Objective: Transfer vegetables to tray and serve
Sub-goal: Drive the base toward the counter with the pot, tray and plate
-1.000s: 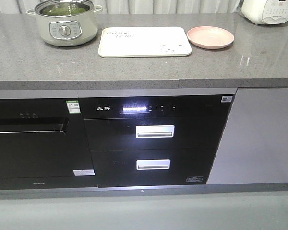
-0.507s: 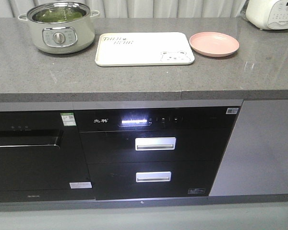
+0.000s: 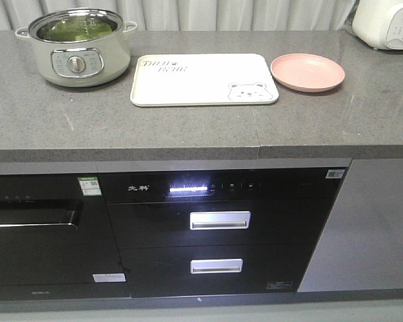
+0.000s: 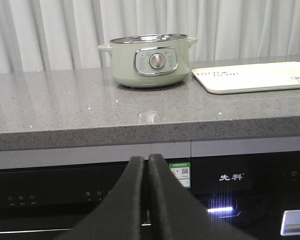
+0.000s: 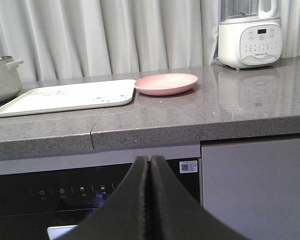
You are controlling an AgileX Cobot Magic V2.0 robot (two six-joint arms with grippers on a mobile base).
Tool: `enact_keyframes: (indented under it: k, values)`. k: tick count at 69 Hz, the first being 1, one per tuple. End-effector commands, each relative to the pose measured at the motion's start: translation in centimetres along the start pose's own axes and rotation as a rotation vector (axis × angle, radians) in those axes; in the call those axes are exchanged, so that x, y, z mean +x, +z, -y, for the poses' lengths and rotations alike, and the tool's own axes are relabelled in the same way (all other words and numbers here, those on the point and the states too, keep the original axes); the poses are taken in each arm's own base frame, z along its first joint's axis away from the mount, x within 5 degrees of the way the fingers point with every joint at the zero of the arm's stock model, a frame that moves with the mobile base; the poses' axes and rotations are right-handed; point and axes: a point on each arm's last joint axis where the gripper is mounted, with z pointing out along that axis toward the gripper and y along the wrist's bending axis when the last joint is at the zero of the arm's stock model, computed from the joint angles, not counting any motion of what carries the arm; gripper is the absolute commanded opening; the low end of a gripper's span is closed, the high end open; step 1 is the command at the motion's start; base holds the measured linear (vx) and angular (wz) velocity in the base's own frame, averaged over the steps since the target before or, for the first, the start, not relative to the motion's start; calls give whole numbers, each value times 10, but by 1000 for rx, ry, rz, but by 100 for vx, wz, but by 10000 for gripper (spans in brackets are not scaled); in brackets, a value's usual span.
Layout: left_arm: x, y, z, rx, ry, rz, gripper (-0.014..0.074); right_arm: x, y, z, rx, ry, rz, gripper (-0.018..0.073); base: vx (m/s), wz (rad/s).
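One mass of dark green vegetables [image 3: 77,28] lies inside the pot [image 3: 77,62], just left of the tray [image 3: 188,84]. From the front view we see it only as a glossy, uneven green surface under the pot's shiny steel rim. Single leaves are too small to tell. None of it lies on the tray.

The tray is a flat cream rectangle with rounded corners and a low raised edge. It carries grey lettering at its far left corner and a small bear face at its near right corner. The pot is round and pale green with two side handles, and a metal panel with a dial faces us. Just right of the tray rests a round pink plate [image 3: 307,72], shallow and smooth. Farther right of the tray and behind it stands a white appliance [image 3: 389,23] with a button panel. All of them sit on the speckled grey stone counter [image 3: 188,127]. Below the tray is a black glass-fronted cabinet [image 3: 154,231] with a lit white strip and two brushed-metal drawer handles [image 3: 219,220]. Behind the tray hangs a pleated white curtain [image 4: 50,35].

The left gripper [image 4: 144,159] and the right gripper [image 5: 150,159] each show matte black jaws pressed together with nothing between them. Both are above the tray's level, in front of the cabinet.

Against half a second ago, everything appears lower and somewhat larger in the front view. The pot and the plate keep their places beside the tray.
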Motion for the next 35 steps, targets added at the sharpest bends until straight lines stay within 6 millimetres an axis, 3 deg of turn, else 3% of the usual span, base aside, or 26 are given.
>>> enact_keyframes:
  k: [1, 35]
  values:
    - [0, 0, 0, -2, -13, 69, -6, -2, 0, -1, -17, -10, 63, -3, 12, 0]
    - [0, 0, 0, -2, -13, 69, -6, -2, 0, -1, -17, -10, 63, -3, 11, 0]
